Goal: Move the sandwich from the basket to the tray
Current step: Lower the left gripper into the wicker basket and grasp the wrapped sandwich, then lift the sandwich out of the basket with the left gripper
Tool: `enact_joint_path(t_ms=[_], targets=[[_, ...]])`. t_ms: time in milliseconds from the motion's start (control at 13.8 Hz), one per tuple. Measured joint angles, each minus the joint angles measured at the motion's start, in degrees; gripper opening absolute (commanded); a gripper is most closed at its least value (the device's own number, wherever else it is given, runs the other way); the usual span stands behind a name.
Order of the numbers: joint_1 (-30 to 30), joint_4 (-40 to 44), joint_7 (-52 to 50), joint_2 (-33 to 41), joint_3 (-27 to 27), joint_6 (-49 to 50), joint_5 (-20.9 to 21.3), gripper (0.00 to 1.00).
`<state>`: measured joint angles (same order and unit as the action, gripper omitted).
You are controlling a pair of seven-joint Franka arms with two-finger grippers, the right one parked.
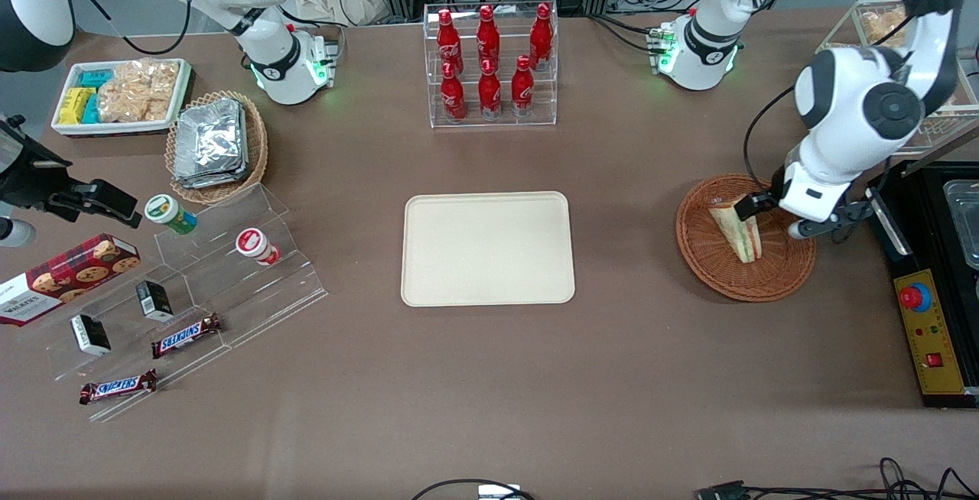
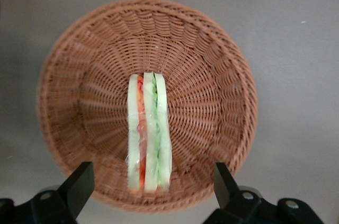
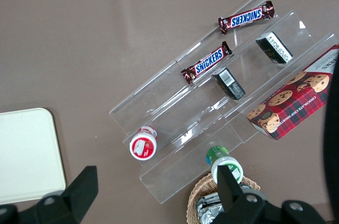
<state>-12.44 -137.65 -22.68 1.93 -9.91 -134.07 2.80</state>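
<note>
**A:** What sits at the parked arm's end of the table?

**B:** A white tray of snack bags, and just beside it a tan wicker basket stacked with foil packets. Nearer the front camera is a clear stepped stand with a green-lidded cup, a red-lidded cup and two Snickers bars on its steps. A cookie box lies at its end.

**A:** And the middle?

**B:** A clear rack of red bottles stands farthest from the front camera. The cream tray lies flat, nearer than the rack, with nothing on it.

**A:** Where is the sandwich?

**B:** In the reddish-brown basket, toward the working arm's end and well apart from the tray. It stands on edge across the basket's floor, its striped filling turned upward.

**A:** And the left arm's gripper?

**B:** It hangs over the basket, above the end of the sandwich. The wrist view shows its fingers spread wide, one to each side of the wedge, with clear gaps between them and the wrap. They grip nothing.

**A:** Anything past the basket?

**B:** A black box with a yellow control panel at the table's edge.
</note>
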Motion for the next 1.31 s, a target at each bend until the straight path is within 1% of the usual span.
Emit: enact_joint_path(t_ms=[291,509,582,655,727,800,873,1164,1309], targets=[[0.0,-5.58,-1.21,-5.07,-0.41,-12.59,-0.03,1.0],[0.01,-7.99,-1.22,-9.37,-0.81,-20.39,-0.04,0.98],[0.01,-8.13,-1.23,-10.59,-0.81,-21.54,-0.05,0.91],[0.01,-8.12,-1.24,-11.36,-0.81,-22.05,-0.05,0.7],[0.01,-8.11,-1.25,-11.62,-0.81,-22.26,-0.05,0.37],[0.01,-8.09,-1.26,-11.58,-0.81,-22.28,-0.05,0.17],[0.01,-8.06,-1.26,-11.54,-0.81,-22.28,-0.05,0.08],[0.01,-7.99,-1.32,-11.21,-0.84,-22.19,-0.05,0.07],[0.0,-7.35,-1.36,-9.71,-0.84,-19.16,-0.06,0.07]])
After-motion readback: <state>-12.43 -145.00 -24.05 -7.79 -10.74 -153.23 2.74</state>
